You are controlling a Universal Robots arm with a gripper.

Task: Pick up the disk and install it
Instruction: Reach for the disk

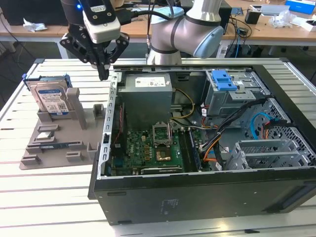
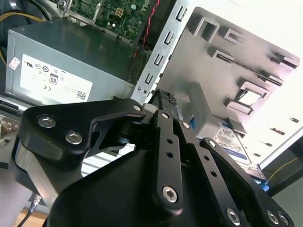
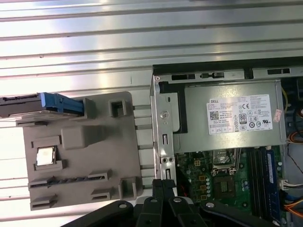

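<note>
One arm reaches in from the far side of the table, its grey elbow joint (image 1: 185, 32) bent above the open computer case (image 1: 197, 197) and its wrist pointing straight down. The gripper (image 1: 102, 74) hangs in the air over the case's side wall, next to the corner of the power supply box (image 1: 146, 86). Its two black fingers are pressed together at the tips with nothing between them; the first wrist view shows the gripper (image 3: 163, 182) with its fingers side by side, touching.

The disk (image 1: 49, 98) is apart from the gripper, lower down and toward the exterior view's left of it. It stands upright on its edge at the far end of a grey plastic holder (image 1: 59, 138) that lies on the slatted metal table (image 1: 49, 197) just outside the case. In the first wrist view the disk (image 3: 19, 105) appears edge-on.

The disk is a flat silver-grey metal slab with a blue-and-white label on its face and blue plastic rails along its sides. The holder is matte grey with raised blocks and slots. The power supply box is plain grey sheet metal with a white sticker, and a green circuit board (image 1: 148, 148) lies on the case floor.
</note>
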